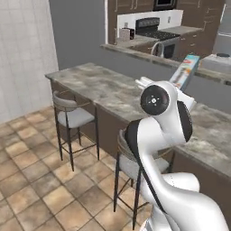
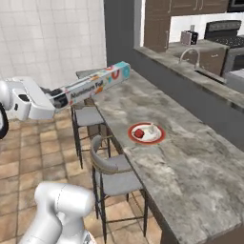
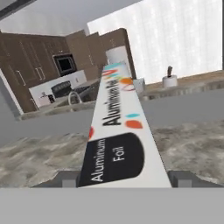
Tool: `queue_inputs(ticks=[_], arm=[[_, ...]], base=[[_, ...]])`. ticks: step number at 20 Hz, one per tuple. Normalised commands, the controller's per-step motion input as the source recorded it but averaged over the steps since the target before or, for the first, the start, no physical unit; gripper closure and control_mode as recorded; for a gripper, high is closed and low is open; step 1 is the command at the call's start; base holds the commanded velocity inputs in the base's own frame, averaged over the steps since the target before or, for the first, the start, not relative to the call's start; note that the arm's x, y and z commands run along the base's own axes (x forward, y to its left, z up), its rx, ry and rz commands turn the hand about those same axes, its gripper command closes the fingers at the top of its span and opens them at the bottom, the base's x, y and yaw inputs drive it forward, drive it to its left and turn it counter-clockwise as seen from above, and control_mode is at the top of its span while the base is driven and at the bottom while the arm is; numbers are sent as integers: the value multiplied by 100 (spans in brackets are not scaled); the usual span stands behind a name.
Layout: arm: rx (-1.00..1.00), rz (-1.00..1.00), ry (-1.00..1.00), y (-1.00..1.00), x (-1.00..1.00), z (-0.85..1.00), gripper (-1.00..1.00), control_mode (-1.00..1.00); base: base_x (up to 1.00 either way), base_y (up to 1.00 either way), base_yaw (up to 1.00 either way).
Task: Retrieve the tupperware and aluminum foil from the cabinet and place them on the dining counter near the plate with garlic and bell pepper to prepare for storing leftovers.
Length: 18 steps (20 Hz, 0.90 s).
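My gripper (image 2: 59, 101) is shut on one end of the aluminum foil box (image 2: 97, 86), a long white carton with black lettering and coloured dots. The box points up and away over the near end of the dining counter (image 2: 190, 171). In the hand view the foil box (image 3: 118, 131) runs straight out from between the fingertips (image 3: 65, 178). In the left base view its far end (image 1: 185, 72) sticks out beyond my arm. Further along the counter sits a red-rimmed plate (image 2: 162, 136) with a red bell pepper (image 2: 138, 134) and pale garlic (image 2: 150, 129). The tupperware is out of view.
Two grey stools (image 2: 114, 171) (image 2: 88, 116) stand along the counter's near side. Behind the counter a sink with a faucet (image 2: 188, 55), a toaster (image 1: 126, 33) and a stove (image 1: 153, 27) sit below brown wall cabinets. The tiled floor to the left is free.
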Motion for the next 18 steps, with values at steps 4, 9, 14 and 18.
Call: queue_inputs(ticks=[4,9,14,18], arm=[[0,0,0,0,0,0,100,100],[0,0,0,0,0,0,100,100],[0,0,0,0,0,0,100,100],[0,-9,-1,1,14,-4,100,-100]], base=[[88,63,-57],[73,67,-56],[71,42,-55],[46,12,-38]])
